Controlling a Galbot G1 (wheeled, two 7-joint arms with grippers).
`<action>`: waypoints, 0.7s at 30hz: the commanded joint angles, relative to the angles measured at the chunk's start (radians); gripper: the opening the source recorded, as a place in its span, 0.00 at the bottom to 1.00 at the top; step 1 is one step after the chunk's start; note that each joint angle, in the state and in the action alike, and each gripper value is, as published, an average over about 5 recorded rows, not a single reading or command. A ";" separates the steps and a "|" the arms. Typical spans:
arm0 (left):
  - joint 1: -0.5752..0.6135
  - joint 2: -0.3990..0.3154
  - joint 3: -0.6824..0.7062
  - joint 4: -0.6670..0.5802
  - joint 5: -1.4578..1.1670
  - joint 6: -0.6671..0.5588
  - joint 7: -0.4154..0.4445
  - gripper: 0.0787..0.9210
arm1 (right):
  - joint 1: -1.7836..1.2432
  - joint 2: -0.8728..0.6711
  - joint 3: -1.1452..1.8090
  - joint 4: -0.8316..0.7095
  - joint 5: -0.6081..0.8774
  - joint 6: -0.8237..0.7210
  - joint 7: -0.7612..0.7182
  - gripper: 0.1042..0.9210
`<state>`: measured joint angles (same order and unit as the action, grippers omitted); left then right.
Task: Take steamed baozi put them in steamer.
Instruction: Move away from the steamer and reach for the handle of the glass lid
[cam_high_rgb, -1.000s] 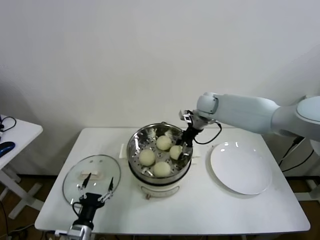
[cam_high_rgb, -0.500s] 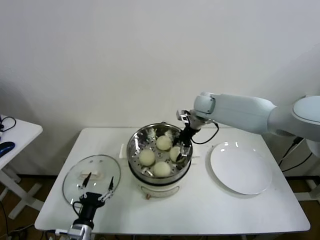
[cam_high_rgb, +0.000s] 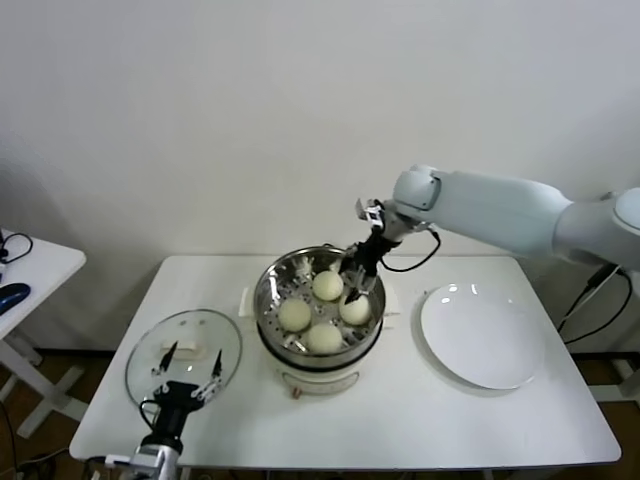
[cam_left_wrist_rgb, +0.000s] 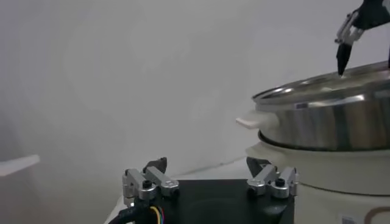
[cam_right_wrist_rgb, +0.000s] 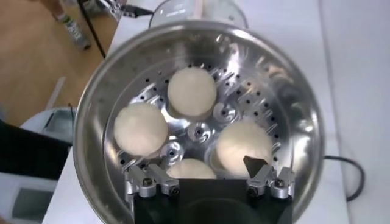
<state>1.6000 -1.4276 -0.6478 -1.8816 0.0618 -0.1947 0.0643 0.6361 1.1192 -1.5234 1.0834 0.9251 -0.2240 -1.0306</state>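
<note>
Baozi (cam_high_rgb: 322, 337), four, lie on the steamer's (cam_high_rgb: 318, 305) perforated tray. Nearest, left gripper (cam_high_rgb: 186, 370), jaws spread, hovers over glass lid (cam_high_rgb: 183, 352). Beyond, right gripper (cam_high_rgb: 358, 277), jaws released, hangs above the buns; white plate (cam_high_rgb: 482, 335) alongside.

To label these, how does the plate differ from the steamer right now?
The plate is flat, white and bare; the steamer is deep, shiny steel and holds four baozi. The open right gripper hovers over the steamer, not the plate. Both are round, on the table.
</note>
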 joint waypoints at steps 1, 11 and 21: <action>-0.006 0.006 -0.011 -0.011 0.000 0.004 -0.005 0.88 | -0.004 -0.211 0.184 0.111 -0.035 0.023 0.032 0.88; 0.013 0.012 -0.008 -0.028 0.047 -0.043 -0.030 0.88 | -0.224 -0.564 0.471 0.354 -0.107 0.148 0.275 0.88; 0.005 0.006 0.007 -0.038 0.054 -0.046 -0.025 0.88 | -0.951 -0.736 1.234 0.483 -0.236 0.258 0.421 0.88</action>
<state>1.6054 -1.4196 -0.6434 -1.9130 0.1009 -0.2312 0.0417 0.3011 0.6105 -0.9746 1.4064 0.7932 -0.0681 -0.7721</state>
